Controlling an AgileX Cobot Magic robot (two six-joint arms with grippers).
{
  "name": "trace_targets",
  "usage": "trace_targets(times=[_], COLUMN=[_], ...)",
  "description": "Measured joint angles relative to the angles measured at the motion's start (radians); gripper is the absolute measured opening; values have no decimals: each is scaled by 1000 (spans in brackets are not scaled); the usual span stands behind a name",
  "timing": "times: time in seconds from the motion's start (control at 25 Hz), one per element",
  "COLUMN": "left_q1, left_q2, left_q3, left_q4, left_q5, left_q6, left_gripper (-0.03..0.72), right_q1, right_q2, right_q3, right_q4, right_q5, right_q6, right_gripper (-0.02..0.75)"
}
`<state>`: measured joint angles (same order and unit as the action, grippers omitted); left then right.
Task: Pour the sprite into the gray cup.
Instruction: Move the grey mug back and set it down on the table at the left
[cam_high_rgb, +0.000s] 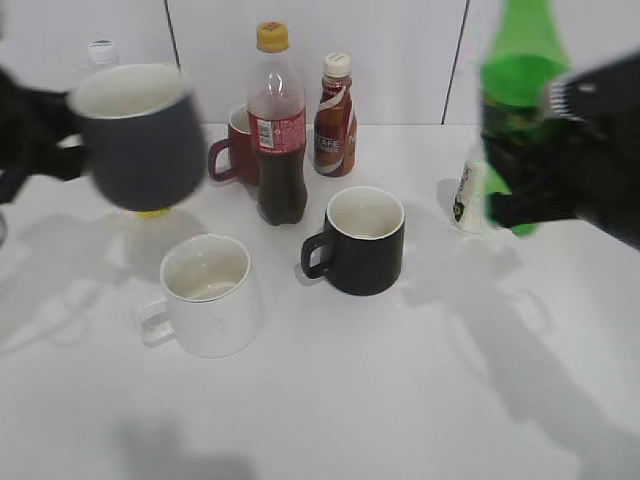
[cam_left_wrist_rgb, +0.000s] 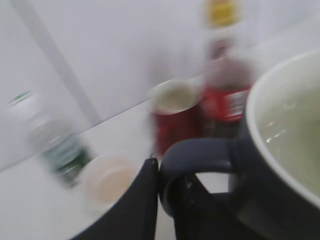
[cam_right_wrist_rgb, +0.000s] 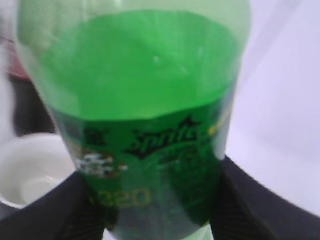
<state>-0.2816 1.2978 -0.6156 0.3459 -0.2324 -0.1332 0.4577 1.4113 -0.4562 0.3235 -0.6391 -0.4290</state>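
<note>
My left gripper (cam_high_rgb: 62, 150) is shut on the loop handle of the gray cup (cam_high_rgb: 140, 135) and holds it in the air at the far left, upright with a slight tilt. The left wrist view shows the handle (cam_left_wrist_rgb: 200, 155) pinched between my left fingers (cam_left_wrist_rgb: 167, 185) and the cream inside of the cup (cam_left_wrist_rgb: 295, 130). My right gripper (cam_high_rgb: 530, 165) is shut on the sprite (cam_high_rgb: 520, 90), a green bottle held upright and lifted at the right. The right wrist view shows its label (cam_right_wrist_rgb: 160, 150) between my right fingers (cam_right_wrist_rgb: 155, 210).
On the white table stand a cola bottle (cam_high_rgb: 278, 125), a dark red mug (cam_high_rgb: 238, 150), a brown coffee bottle (cam_high_rgb: 335, 115), a straight black mug (cam_high_rgb: 362, 240) and a white mug (cam_high_rgb: 208, 292). A small white container (cam_high_rgb: 468, 195) stands behind the sprite. A clear bottle (cam_high_rgb: 100, 52) stands far left.
</note>
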Motion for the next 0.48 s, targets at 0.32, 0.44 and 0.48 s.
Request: trace_targets(times=[0.32,0.44,0.48], left_q1=[299,323,323], left_q2=[112,218,250], left_q3=[154,160,160], left_q4=[-118,-135,-137], left_q5=[-297,-393,-434], left_q6=[72,92,97], left_gripper=[52,52,52], right_q1=[-227,-232,-232], right_q2=[40,76,85], right_q3=[100,109,110], right_q4=[-275,-292,-295], right_q5=[-170,-230,-238], right_q6=[358,367,369], right_gripper=[392,392,392])
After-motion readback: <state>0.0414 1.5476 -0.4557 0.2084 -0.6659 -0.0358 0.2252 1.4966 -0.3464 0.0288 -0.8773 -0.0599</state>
